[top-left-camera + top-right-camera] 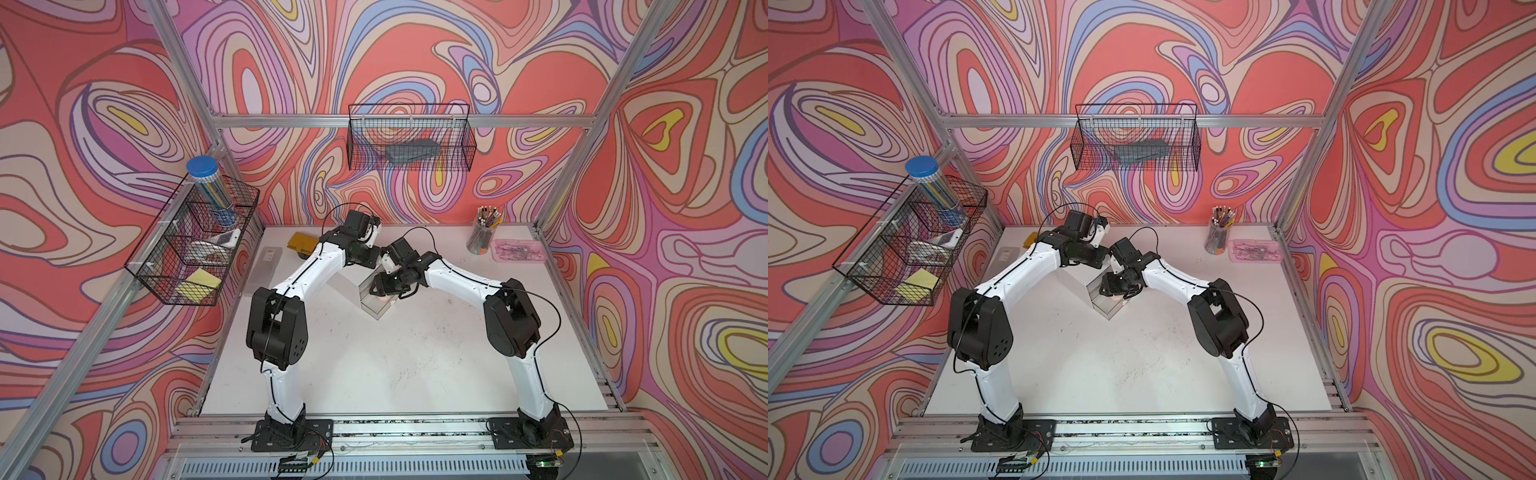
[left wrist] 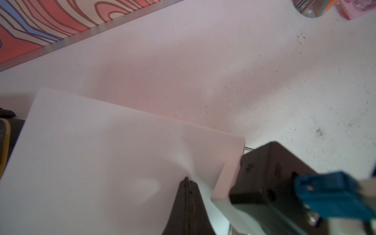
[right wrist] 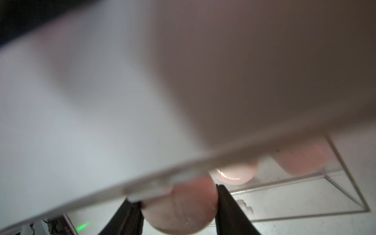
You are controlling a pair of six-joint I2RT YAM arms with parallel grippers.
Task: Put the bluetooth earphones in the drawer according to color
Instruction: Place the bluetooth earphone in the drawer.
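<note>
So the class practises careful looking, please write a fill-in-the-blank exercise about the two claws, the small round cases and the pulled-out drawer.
1. The right claw grips a ____ earphone case.
2. ____ more pink cases lie in the clear drawer.
3. The left claw, over the white cabinet, is ____.

Missing words: pink; two; shut.
</note>
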